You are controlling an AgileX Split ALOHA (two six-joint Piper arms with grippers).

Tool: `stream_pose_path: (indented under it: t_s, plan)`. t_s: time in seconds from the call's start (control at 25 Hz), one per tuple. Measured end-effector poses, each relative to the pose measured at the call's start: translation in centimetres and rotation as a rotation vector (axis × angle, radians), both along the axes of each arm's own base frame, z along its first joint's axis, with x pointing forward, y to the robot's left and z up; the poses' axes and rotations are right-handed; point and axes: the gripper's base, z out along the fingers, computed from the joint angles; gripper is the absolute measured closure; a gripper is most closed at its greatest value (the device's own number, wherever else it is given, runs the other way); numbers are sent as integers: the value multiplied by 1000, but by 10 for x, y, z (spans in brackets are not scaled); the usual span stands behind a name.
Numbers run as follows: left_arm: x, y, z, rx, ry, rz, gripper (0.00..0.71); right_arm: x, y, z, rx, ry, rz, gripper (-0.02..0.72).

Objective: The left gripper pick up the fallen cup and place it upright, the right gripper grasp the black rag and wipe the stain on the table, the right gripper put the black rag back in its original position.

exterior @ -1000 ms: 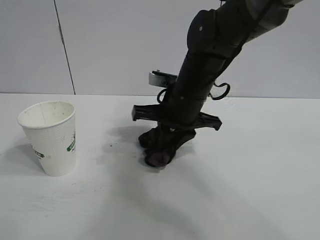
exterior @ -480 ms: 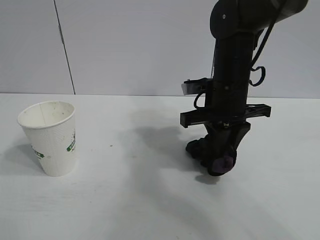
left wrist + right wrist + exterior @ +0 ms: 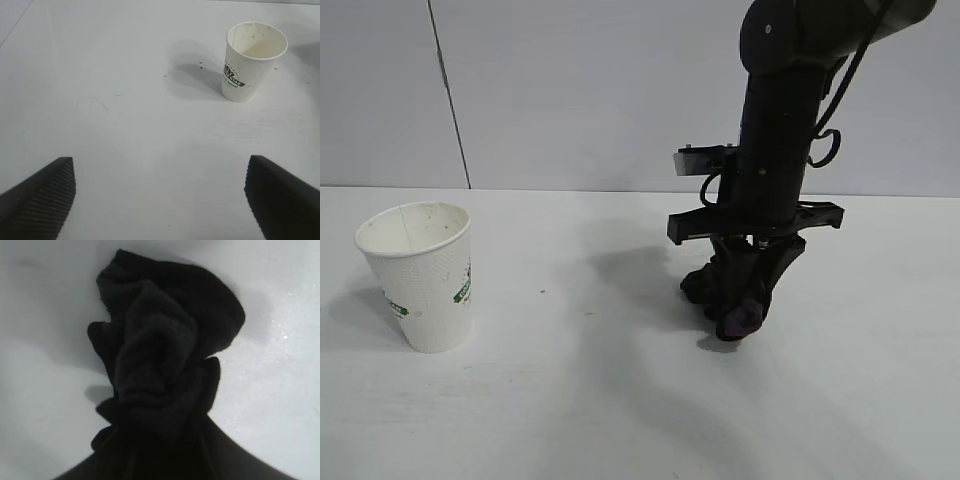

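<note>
The white paper cup (image 3: 418, 275) with its green logo stands upright at the table's (image 3: 570, 400) left; the left wrist view shows the cup (image 3: 254, 60) well ahead of my left gripper (image 3: 160, 200), which is open and holds nothing. My right gripper (image 3: 744, 308) points straight down right of centre, its fingers closed in on the bunched black rag (image 3: 703, 284), whose purple patch touches the table. In the right wrist view the rag (image 3: 165, 355) fills the space between the dark fingers. No stain shows on the tabletop, only a tiny dark speck (image 3: 542, 291).
A grey wall (image 3: 570, 90) with a dark vertical seam runs behind the table's far edge. The right arm's wide crossbar (image 3: 755, 220) hangs a little above the surface. Bare white tabletop lies between the cup and the rag.
The right arm swung from the table's centre to the right, carrying the rag, and straightened to vertical. In the last half second it shifted slightly back left. The cup stayed put.
</note>
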Motion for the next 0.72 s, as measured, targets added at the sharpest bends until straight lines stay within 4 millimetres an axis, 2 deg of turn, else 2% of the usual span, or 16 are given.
stream_pose_path:
  t_s: [0.12,0.2,0.32,0.4,0.56,0.64,0.72]
  plan:
    - [0,0,0,0,0,0,51,0,-3,15,-11,-47,1,71]
    - [0,0,0,0,0,0,51,0,-8,32,-49,-103,0,76]
    - [0,0,0,0,0,0,51,1,-27,58,-142,-189,-52,77]
    - [0,0,0,0,0,0,51,1,-49,76,-219,-226,-113,80]
    - [0,0,0,0,0,0,51,-6,-110,124,-323,-309,-258,83]
    - [0,0,0,0,0,0,51,-18,-145,158,-326,-376,-351,84]
    - [0,0,0,0,0,0,51,-39,-175,192,-329,-445,-441,84]
